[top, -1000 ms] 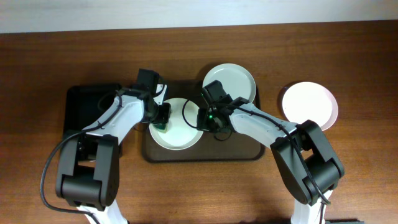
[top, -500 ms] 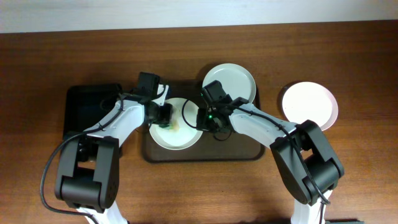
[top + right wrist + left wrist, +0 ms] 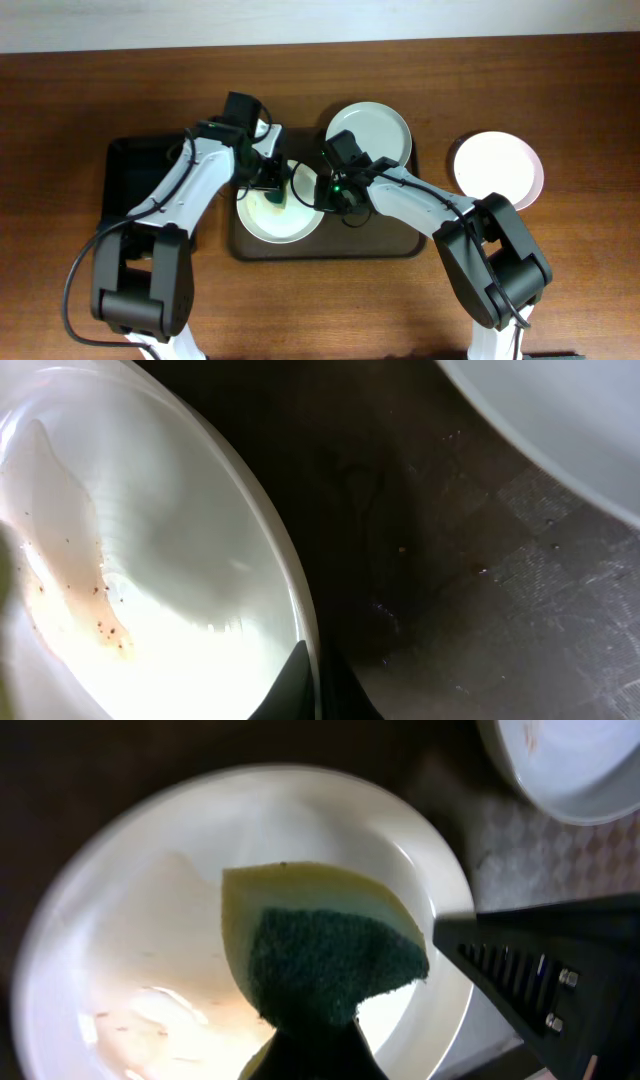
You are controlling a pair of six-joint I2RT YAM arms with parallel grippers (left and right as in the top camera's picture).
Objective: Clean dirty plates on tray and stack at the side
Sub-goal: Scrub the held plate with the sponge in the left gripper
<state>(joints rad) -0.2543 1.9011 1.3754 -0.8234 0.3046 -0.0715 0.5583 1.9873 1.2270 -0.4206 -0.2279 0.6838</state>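
A white plate (image 3: 283, 215) with brownish smears sits on the left of the brown tray (image 3: 390, 243). My left gripper (image 3: 273, 183) is shut on a yellow-and-green sponge (image 3: 325, 945) and holds it over this plate (image 3: 130, 920). My right gripper (image 3: 326, 193) is shut on the plate's right rim (image 3: 305, 625). A second white plate (image 3: 378, 130) leans at the tray's back right; it also shows in the left wrist view (image 3: 570, 765). A third white plate (image 3: 497, 170) lies on the table to the right of the tray.
A smaller black tray (image 3: 135, 170) sits left of the brown tray, partly under my left arm. The wooden table (image 3: 560, 280) extends around both trays. A pale wall strip runs along the back edge.
My left gripper has moved the sponge rightward across the plate, from its left edge toward the middle. My right gripper has stayed on the plate's rim.
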